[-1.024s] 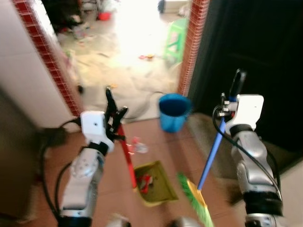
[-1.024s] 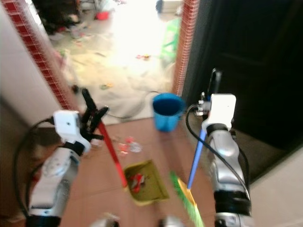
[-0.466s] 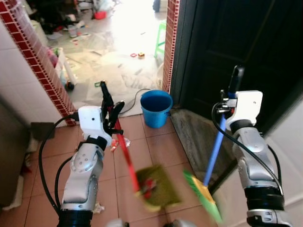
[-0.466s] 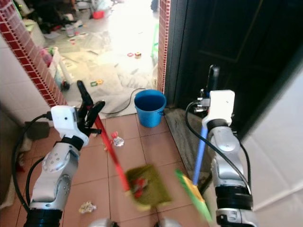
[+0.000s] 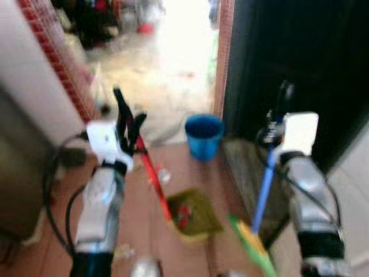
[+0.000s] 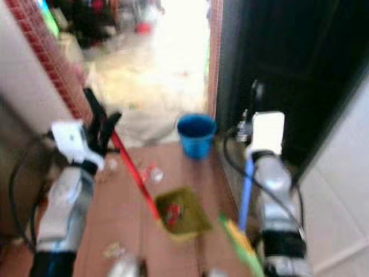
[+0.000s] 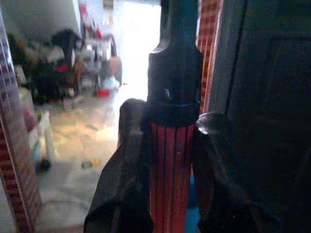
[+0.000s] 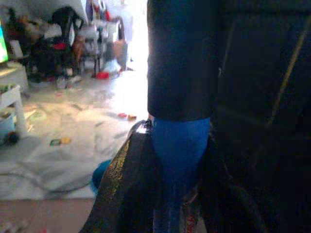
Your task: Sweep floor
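Note:
My left gripper (image 5: 128, 124) is shut on the red dustpan handle (image 5: 153, 180); the left wrist view shows that handle (image 7: 170, 170) clamped between my two black fingers. The yellow-green dustpan (image 5: 195, 213) rests on the brown tiles below with red litter in it. On the right, my right gripper (image 5: 275, 118) is shut on the blue broom handle (image 5: 264, 184), seen close in the right wrist view (image 8: 179, 150). The green and yellow broom head (image 5: 253, 247) touches the floor by the dark door. Crumpled litter (image 6: 153, 173) lies on the tiles near the dustpan handle. The eye views are blurred.
A blue bucket (image 5: 203, 135) stands at the doorway between red-tiled pillars (image 5: 222, 57). A dark door (image 5: 300, 63) fills the right side. Beyond the doorway lies a bright, cluttered floor (image 5: 167, 63). A white wall (image 5: 29, 109) is on the left. A small scrap (image 6: 112, 249) lies near my feet.
The whole picture has shifted and blurred, so the camera moved. Both grippers keep their hold on the dustpan handle and the broom handle.

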Motion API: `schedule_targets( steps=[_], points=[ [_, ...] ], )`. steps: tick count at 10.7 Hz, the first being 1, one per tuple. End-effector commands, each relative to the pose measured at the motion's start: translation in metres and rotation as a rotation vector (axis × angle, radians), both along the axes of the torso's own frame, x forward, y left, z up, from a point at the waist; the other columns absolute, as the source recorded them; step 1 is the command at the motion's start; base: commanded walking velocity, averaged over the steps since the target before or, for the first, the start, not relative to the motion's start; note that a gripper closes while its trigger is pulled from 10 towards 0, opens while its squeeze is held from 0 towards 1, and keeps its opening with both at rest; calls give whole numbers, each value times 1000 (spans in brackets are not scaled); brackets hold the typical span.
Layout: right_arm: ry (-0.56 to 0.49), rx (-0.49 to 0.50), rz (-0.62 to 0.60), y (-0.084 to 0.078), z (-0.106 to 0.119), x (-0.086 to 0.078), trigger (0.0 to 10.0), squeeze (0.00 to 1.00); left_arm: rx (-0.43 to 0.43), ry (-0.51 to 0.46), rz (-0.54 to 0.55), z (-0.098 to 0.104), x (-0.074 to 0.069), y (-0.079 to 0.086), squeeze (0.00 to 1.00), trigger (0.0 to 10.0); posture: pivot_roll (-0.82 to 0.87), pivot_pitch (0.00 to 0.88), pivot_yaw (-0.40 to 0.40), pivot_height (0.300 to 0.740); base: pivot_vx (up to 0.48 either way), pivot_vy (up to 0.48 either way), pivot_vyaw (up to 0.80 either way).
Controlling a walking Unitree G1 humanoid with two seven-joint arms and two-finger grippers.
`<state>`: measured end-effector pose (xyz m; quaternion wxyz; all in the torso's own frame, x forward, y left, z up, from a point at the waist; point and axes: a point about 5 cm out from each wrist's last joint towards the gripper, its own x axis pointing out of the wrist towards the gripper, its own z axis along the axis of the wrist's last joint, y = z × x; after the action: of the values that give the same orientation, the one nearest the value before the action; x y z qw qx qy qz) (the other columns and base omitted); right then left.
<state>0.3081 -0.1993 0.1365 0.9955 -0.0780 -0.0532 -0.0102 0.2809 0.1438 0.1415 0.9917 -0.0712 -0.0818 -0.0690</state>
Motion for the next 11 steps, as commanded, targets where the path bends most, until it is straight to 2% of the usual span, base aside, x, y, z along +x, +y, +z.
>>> schedule_targets(
  steps=[1, 2, 6, 9, 11],
  points=[
    [-56, -2, 15, 5, 13, 6, 10000, 0, -1, -131, 36, 31, 6, 7, 0, 10000, -87, 0, 39, 740, 311, 364, 0],
    [-59, -5, 17, 6, 13, 9, 10000, 0, -6, -177, 40, 45, 9, 7, 0, 10000, -84, 0, 42, 740, 311, 364, 0],
    [-73, -3, 29, 10, 14, 14, 10000, 0, -17, -273, 58, 76, 17, 12, 0, 10000, -87, 0, 51, 740, 316, 363, 0],
    [-81, -3, 24, 9, 14, 15, 10000, 0, -45, -356, 34, 106, 20, 6, 0, 10000, -87, 0, 57, 740, 358, 320, -146],
    [-78, 5, 22, 10, 11, 14, 10000, 0, -67, -390, 28, 118, 21, 6, 0, 10000, -84, 0, 62, 740, 441, 0, 0]
  ],
)
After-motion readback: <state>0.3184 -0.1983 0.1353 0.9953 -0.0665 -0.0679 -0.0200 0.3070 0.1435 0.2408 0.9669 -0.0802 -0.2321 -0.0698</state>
